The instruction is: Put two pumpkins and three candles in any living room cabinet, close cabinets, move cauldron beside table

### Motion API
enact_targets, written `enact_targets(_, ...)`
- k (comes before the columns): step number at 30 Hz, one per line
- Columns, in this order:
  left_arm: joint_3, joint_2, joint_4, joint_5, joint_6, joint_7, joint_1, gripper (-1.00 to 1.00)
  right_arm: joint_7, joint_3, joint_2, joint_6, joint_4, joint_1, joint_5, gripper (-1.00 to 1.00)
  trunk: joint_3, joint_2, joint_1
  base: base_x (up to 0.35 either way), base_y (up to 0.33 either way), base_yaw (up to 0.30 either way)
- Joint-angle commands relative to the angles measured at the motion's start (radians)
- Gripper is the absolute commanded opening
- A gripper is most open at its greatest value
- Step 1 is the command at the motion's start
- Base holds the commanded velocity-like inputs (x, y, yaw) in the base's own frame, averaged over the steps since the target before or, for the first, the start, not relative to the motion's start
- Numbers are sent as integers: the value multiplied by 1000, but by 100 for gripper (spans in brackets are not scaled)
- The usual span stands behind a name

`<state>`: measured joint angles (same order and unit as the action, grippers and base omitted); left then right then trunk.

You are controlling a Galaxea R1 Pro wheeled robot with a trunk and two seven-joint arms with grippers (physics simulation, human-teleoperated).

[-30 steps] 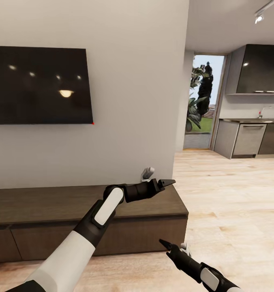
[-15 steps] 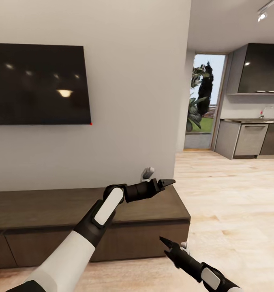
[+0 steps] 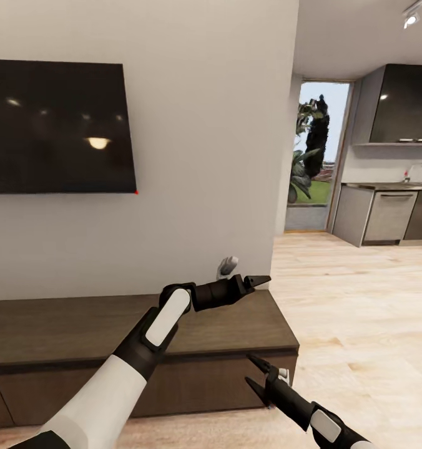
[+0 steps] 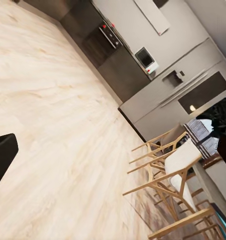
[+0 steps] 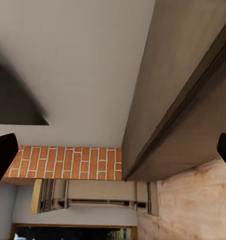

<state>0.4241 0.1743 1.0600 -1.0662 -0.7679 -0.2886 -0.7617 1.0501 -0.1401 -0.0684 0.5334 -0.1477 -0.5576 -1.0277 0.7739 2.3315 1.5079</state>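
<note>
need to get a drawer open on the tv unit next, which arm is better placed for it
Probably the right. Its end effector hangs low with fingers spread, level with the cabinet drawer fronts near the unit's right end. The left end effector is higher, above the cabinet top, fingers spread and pointing toward the kitchen.

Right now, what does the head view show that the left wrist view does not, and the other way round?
The head view alone has the wall television, the low dark cabinet with its drawer fronts shut, and both arms, the right gripper with open jaws. The left wrist view alone has wooden chairs beside a table. Both show the pale wood floor and kitchen cupboards.
</note>
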Motion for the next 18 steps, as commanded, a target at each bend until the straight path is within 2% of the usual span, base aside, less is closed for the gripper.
enact_targets(1, -1, 0, 0, 0, -4, -6, -1, 100, 7, -9, -1, 5, 0, 0, -10, 100, 1, 0, 0, 181, 0, 0)
enact_targets(7, -2, 0, 0, 0, -4, -17, -1, 100, 23, -13, -1, -67, -1, 1, -8, 100, 1, 0, 0, 162, 0, 0)
enact_targets(14, -1, 0, 0, 0, -4, -18, -1, 100, 23, -14, 0, -139, -1, 1, -10, 100, 1, 0, 0, 21, 0, 0)
enact_targets(18, -1, 0, 0, 0, -3, -18, -1, 100, 20, -11, 3, -205, 2, 1, -14, 100, 1, 0, 0, 3, 0, 0)
